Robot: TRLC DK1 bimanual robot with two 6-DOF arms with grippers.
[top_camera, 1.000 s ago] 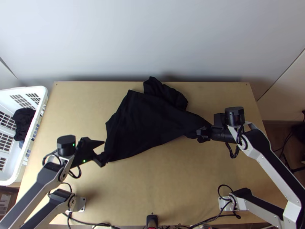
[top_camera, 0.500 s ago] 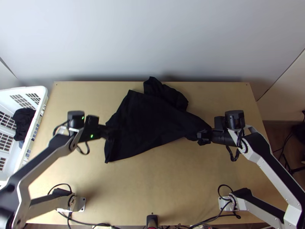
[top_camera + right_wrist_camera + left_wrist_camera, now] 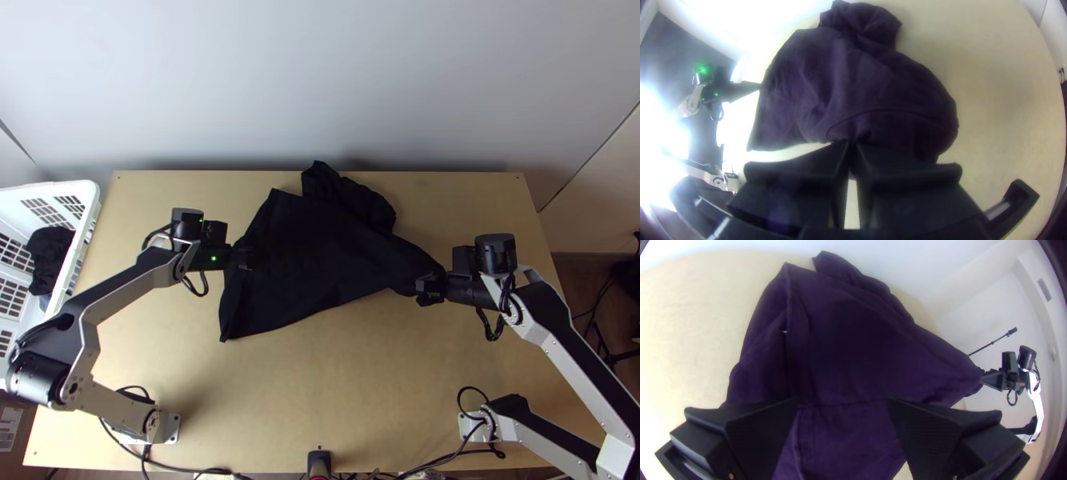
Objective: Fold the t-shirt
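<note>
Left tool: wide, its two fingers well apart at the left side of the cloth; the t-shirt shows between and beyond them in the left wrist view. Whether they touch it, I cannot tell.
Right tool: narrow, fingertips together on a gathered bit at the cloth's right end.
From left tool to cloth: the main spread lies to its right; the near left corner lies nearer the robot.
From right tool to cloth: everything fans out leftward from the grip.
Long axis: roughly side to side, from the broad left edge to the narrow pinched end, between the two tools.
Nearer arm: the left arm for the left edge, the right arm for the pinched end.
T-shirt lie: on the tabletop, mostly spread but skewed, with a bunched part at the far side.
Coming move: probably a left grip on that broad edge, so both ends can be drawn straight; a shallow bite could slip.
Count: one t-shirt, two arms, two tools, one basket at the left, holding one dark bundle.
</note>
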